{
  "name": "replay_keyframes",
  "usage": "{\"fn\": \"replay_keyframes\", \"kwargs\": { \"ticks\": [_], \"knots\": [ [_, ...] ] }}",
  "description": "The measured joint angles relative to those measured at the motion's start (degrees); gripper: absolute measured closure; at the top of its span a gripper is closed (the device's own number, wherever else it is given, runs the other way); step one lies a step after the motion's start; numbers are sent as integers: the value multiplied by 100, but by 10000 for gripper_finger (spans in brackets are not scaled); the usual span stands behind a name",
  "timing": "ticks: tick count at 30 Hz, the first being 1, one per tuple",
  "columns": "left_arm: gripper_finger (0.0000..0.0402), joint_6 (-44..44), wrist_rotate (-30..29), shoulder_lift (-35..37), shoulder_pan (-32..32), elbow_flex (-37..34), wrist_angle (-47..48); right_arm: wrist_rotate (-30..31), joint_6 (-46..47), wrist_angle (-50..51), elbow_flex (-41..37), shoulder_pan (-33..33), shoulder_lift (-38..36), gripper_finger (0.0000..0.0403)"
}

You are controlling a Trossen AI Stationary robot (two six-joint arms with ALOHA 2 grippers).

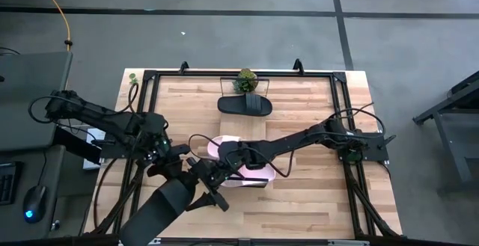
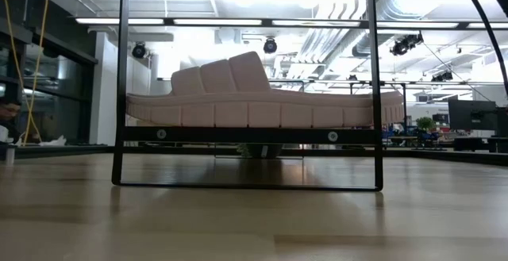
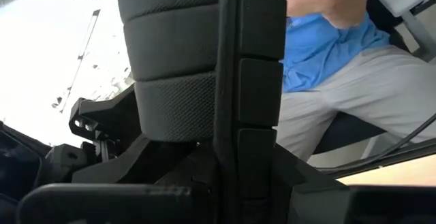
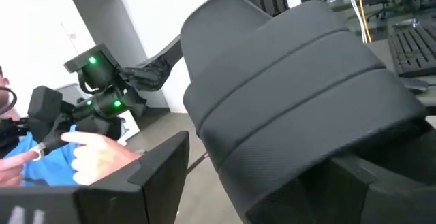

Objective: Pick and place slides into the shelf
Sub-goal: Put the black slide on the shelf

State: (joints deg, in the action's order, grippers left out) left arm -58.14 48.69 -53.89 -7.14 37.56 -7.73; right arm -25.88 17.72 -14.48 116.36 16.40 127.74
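Note:
A black slide (image 1: pixel 165 205) is lifted above the table's near left part, between both arms. It fills the left wrist view (image 3: pixel 197 67) and the right wrist view (image 4: pixel 293 94). My left gripper (image 1: pixel 179 173) is shut on it. My right gripper (image 1: pixel 212 186) reaches in from the right, close against the slide's far end. A pale pink slide (image 1: pixel 254 173) lies sole-down on the shelf board (image 2: pixel 246 135), seen side-on in the low view (image 2: pixel 254 106). Another black slide (image 1: pixel 244 105) lies flat on the shelf's upper board, toward the far edge. My left gripper (image 3: pixel 225 183) holds the black slide at one end, with the ribbed sole edge (image 3: pixel 252 115) running straight out from between its fingers. The slide is lifted clear of the table and points toward the near left corner. The exact place of contact is hidden by the slide itself.
A black metal frame (image 1: pixel 150 78) runs around the tabletop. A small green plant (image 1: pixel 245 80) stands at the far edge behind the black slide. A person in a blue shirt (image 3: pixel 327 54) sits beyond the table's near side, with a hand (image 4: pixel 95 152) raised.

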Motion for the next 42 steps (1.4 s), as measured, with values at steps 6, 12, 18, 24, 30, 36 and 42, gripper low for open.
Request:
{"fn": "replay_keyframes", "kwargs": {
  "ticks": [6,12,18,24,30,36,42],
  "knots": [
    [348,81,-4,0,0,0,4,215,-123,-5,0,22,0,208],
    [348,137,-28,0,2,0,36,187,-222,-11,0,31,0,316],
    [348,150,-76,0,4,0,42,151,-329,-12,0,29,0,395],
    [348,163,-76,0,4,0,57,170,-340,2,0,29,0,400],
    [348,470,-291,4,-4,0,57,169,-342,39,0,29,0,401],
    [337,987,-577,10,-11,0,17,170,-367,44,0,29,-4,402],
    [281,1247,-784,1,-4,-4,-170,202,-378,28,0,30,-19,402]
  ]
}}
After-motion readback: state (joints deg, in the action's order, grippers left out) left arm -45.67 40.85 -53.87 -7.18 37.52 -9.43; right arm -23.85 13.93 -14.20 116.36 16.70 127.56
